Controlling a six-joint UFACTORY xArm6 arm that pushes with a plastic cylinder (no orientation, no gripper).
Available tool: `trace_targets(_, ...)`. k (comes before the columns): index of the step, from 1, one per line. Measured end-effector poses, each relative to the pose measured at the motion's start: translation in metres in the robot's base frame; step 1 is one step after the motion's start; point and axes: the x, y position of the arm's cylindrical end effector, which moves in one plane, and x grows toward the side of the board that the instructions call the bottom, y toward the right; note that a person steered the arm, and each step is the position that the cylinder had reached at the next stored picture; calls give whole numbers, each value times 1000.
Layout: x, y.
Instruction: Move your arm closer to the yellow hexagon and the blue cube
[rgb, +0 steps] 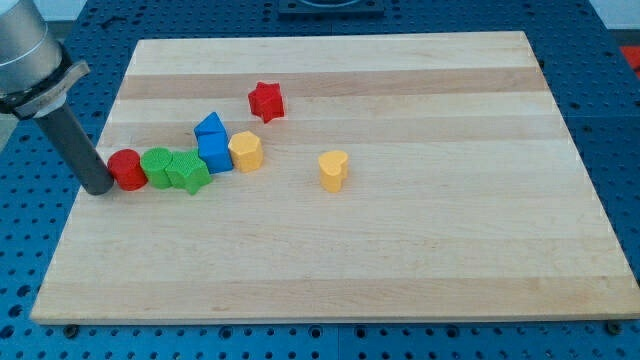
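Observation:
The yellow hexagon (245, 151) sits left of the board's middle, touching the blue cube (214, 153) on its left. A second blue block (209, 126), wedge-like, sits just above the cube. My tip (98, 188) rests at the board's left edge, right against a red cylinder (127, 169). The tip is well to the left of the cube and hexagon, with a green cylinder (156, 166) and a green star (188, 172) in a row between.
A red star (266, 101) lies above and right of the cluster. A yellow heart block (333, 170) stands alone near the board's middle. The wooden board (420, 270) lies on a blue perforated table.

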Motion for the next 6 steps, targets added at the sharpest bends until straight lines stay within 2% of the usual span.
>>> trace_targets(1, -2, 0)
trace_targets(3, 48, 18)
trace_targets(5, 51, 118)
trace_targets(6, 38, 147)
